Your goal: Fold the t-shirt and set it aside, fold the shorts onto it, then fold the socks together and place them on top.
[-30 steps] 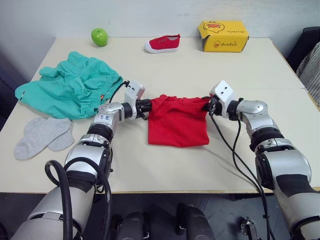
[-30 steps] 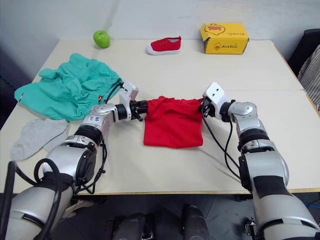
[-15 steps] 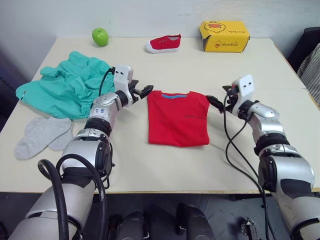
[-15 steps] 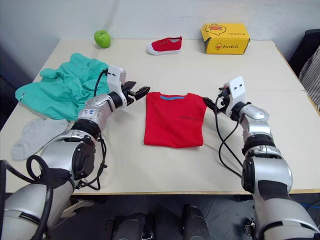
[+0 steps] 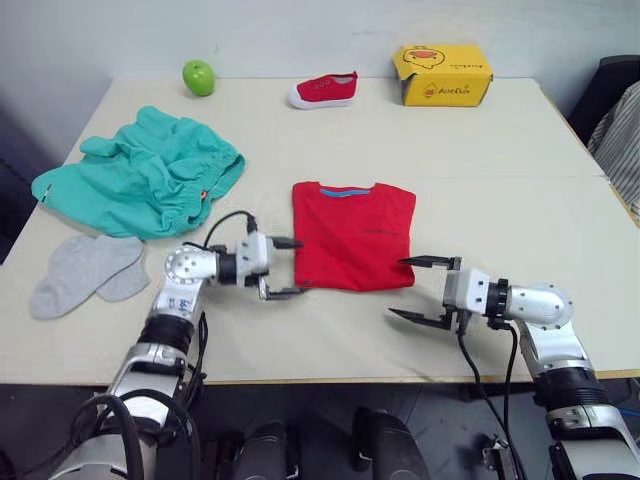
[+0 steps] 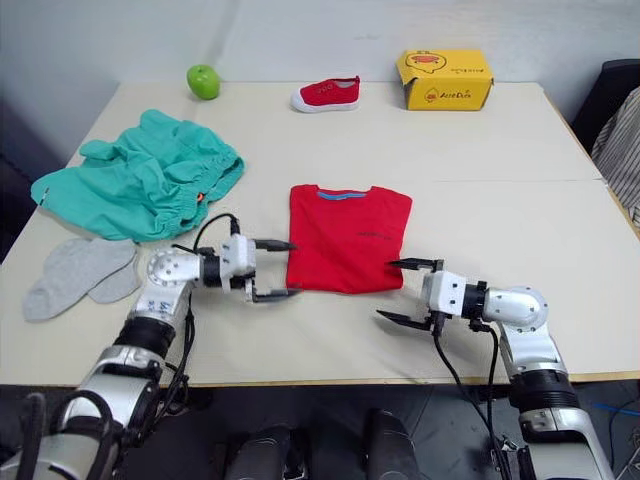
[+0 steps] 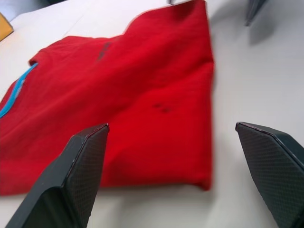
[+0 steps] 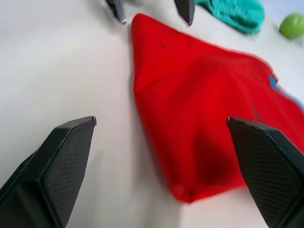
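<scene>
The red t-shirt (image 5: 354,234) lies flat and folded into a rectangle at the table's middle, with its blue collar band at the far end. My left gripper (image 5: 298,267) stands open just off the shirt's near left corner, nothing between its fingers (image 7: 71,180). Off the near right corner my right gripper (image 5: 398,287) is also open and empty. The teal shorts (image 5: 145,175) lie crumpled at the left. In front of them the two grey socks (image 5: 85,270) lie side by side.
Along the table's far edge sit a green apple (image 5: 198,76), a small red shoe (image 5: 324,89) and a yellow box (image 5: 443,74). The table's front edge (image 5: 330,378) runs close below both grippers.
A second ago both grippers were shut on the shirt's far corners. They let go, the shirt settled flat, and both have drawn back, open, to its near corners.
</scene>
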Motion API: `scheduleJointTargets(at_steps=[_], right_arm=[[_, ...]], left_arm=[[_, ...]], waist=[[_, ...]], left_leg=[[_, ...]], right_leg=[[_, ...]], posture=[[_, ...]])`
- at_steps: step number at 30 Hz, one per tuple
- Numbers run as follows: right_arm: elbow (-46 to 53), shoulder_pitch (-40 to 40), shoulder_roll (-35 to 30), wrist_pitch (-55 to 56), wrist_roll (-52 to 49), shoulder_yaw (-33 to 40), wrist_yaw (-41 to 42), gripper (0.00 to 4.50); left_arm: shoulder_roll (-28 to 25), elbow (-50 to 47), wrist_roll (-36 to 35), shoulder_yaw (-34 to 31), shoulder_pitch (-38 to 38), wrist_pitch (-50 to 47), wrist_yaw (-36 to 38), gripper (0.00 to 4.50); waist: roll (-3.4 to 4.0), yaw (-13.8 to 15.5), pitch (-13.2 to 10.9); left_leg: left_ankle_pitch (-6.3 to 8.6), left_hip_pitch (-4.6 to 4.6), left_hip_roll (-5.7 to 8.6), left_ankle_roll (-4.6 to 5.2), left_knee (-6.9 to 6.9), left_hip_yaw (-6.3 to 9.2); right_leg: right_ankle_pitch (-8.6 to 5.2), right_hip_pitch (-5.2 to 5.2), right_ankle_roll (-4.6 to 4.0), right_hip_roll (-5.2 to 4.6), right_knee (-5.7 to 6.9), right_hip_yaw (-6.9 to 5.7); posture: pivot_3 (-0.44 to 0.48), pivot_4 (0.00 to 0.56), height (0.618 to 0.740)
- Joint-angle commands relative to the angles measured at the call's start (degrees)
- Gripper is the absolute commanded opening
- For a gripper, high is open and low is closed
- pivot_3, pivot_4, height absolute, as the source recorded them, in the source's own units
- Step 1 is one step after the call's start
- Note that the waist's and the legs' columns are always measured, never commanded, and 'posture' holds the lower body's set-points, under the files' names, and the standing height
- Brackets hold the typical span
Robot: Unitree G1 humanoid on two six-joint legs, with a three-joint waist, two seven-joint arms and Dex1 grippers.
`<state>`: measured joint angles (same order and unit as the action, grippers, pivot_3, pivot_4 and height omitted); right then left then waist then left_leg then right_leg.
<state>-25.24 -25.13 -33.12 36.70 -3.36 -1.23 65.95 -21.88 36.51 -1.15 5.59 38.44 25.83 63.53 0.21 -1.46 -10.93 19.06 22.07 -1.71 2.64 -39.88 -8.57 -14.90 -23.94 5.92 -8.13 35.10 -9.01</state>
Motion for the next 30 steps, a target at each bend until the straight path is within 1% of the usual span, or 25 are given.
scheduleJointTargets(at_steps=[1,2,4,7,10,13,14,18,22,23,27,30], right_arm=[[-5.2,-3.5,-1.1,6.2,6.0,-0.3,-7.4,4.08],[-6.9,-4.6,-1.4,7.9,7.7,-0.8,-9.0,3.91],[-9.6,-6.1,-1.9,10.1,9.4,-2.0,-10.5,3.25],[-12.3,-6.9,-2.7,12.9,10.1,-3.7,-11.3,2.13],[-13.4,-6.5,-3.5,15.6,10.8,-4.8,-12.5,1.05],[-14.4,-6.4,-4.3,17.0,11.1,-5.2,-14.3,0.01],[-14.7,-6.1,-4.6,17.1,11.3,-5.1,-14.8,0.0],[-16.2,-5.2,-5.9,19.3,12.2,-5.3,-17.3,0.0],[-16.9,-3.9,-6.8,21.1,12.2,-6.0,-17.9,0.0],[-16.8,-3.7,-6.9,21.4,12.1,-6.2,-18.0,0.0],[-14.1,-1.2,-7.5,22.4,9.0,-7.7,-16.3,0.0],[-10.0,1.8,-8.1,22.4,6.0,-9.0,-14.3,0.0]], left_arm=[[1.7,-2.5,5.0,1.9,0.0,1.0,-8.6,4.5],[2.0,-1.9,6.8,2.6,0.3,1.5,-11.0,4.5],[2.4,-0.9,8.6,3.9,0.9,2.0,-13.5,4.5],[2.6,1.2,10.9,6.0,1.9,2.9,-15.7,4.5],[1.5,3.8,15.5,9.1,3.1,5.6,-18.7,3.94],[0.3,5.7,17.3,10.6,3.7,8.0,-20.6,3.02],[0.0,5.9,15.7,10.8,3.3,8.2,-18.1,2.72],[-2.5,6.0,14.3,11.3,2.3,11.3,-16.1,1.44],[-5.5,1.5,9.1,11.2,-1.3,13.9,-10.7,0.16],[-6.0,0.1,7.7,11.0,-2.1,13.9,-9.8,0.04],[-8.8,-10.6,1.6,10.2,-8.7,11.7,-6.3,0.04],[-10.9,-18.7,-0.1,9.5,-13.7,8.4,-6.3,0.04]], waist=[[0.0,0.2,0.0],[0.0,0.2,0.0],[0.0,0.2,0.0],[0.0,0.2,0.0],[0.0,0.4,0.0],[0.0,0.3,0.0],[0.0,0.3,0.0],[0.01,-0.1,0.0],[0.16,-0.8,0.1],[0.21,-1.0,0.1],[0.22,-1.5,0.1],[0.22,-1.3,0.1]], left_leg=[[0.0,0.0,0.04,0.03,-0.02,0.03],[0.01,0.0,0.05,0.05,-0.03,0.04],[0.03,0.01,0.08,0.08,-0.03,0.05],[0.03,0.0,0.08,0.09,-0.03,0.09],[0.02,-0.12,0.11,0.13,-0.04,0.13],[0.04,-0.38,0.11,0.16,-0.01,0.1],[0.05,-0.51,0.11,0.17,0.02,0.09],[0.05,-0.58,0.08,0.16,0.07,0.06],[0.05,-0.83,0.04,0.1,0.36,-0.15],[0.04,-0.87,0.04,0.07,0.46,-0.17],[0.01,-0.92,0.03,0.03,0.71,-0.21],[0.02,-0.89,0.05,0.03,0.73,-0.16]], right_leg=[[0.0,0.01,0.0,-0.07,0.03,-0.02],[0.0,0.01,0.0,-0.09,0.03,-0.02],[0.0,0.01,0.0,-0.14,0.06,-0.04],[0.0,0.08,0.0,-0.15,0.06,-0.12],[0.0,0.27,0.0,-0.17,-0.01,-0.17],[0.0,0.51,0.0,-0.2,-0.02,-0.14],[0.0,0.59,0.0,-0.21,-0.01,-0.11],[-0.01,0.59,-0.03,-0.24,0.02,-0.09],[-0.07,0.59,-0.13,-0.26,0.03,-0.06],[-0.09,0.58,-0.15,-0.26,0.02,-0.06],[-0.12,0.52,-0.21,-0.24,-0.01,-0.06],[-0.13,0.51,-0.22,-0.26,-0.04,-0.07]], posture=[[0.0,0.15,0.74],[0.0,0.15,0.74],[0.0,0.15,0.74],[0.0,0.15,0.74],[0.0,0.15,0.74],[0.0,0.15,0.74],[0.0,0.15,0.74],[0.0,0.15,0.74],[0.0,0.15,0.74],[0.0,0.15,0.74],[0.0,0.15,0.74],[0.0,0.15,0.74]])
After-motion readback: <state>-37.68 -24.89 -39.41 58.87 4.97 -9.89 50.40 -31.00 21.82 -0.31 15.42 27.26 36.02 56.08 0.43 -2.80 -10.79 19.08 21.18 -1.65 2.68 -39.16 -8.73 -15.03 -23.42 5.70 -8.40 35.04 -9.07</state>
